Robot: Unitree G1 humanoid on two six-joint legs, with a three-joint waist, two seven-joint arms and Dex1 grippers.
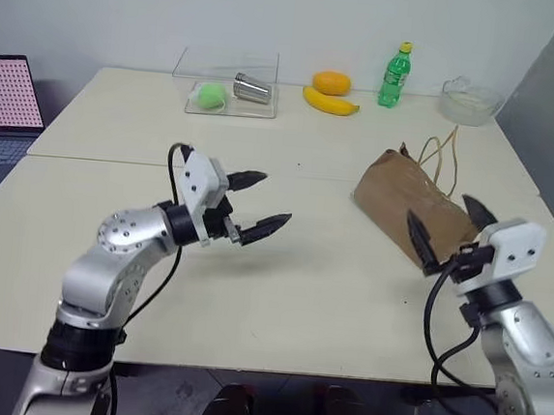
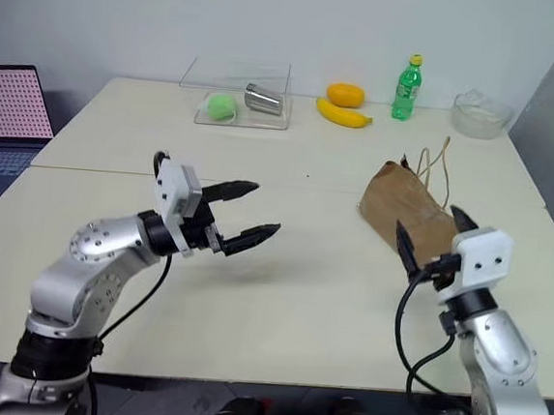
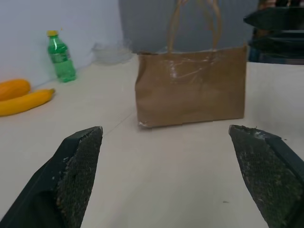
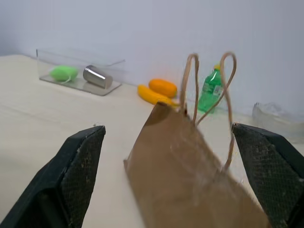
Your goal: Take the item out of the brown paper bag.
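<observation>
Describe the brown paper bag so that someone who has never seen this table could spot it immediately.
On the pale table, look to the robot's right side, just beyond the open right gripper. The brown paper bag stands there alone. It is the table's one crinkled brown thing, with two thin beige cord handles looping up from its top.

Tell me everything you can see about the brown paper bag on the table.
The brown paper bag is small, of crinkled kraft paper with creased, slightly shiny sides. Two thin beige looped cord handles rise from its top edge. It stands on the pale table, toward the robot's right, with its top pinched shut, so nothing inside shows. Only the table touches it. The right gripper is open just in front of it, not touching; the left gripper, also open, points at it from farther off.
</observation>
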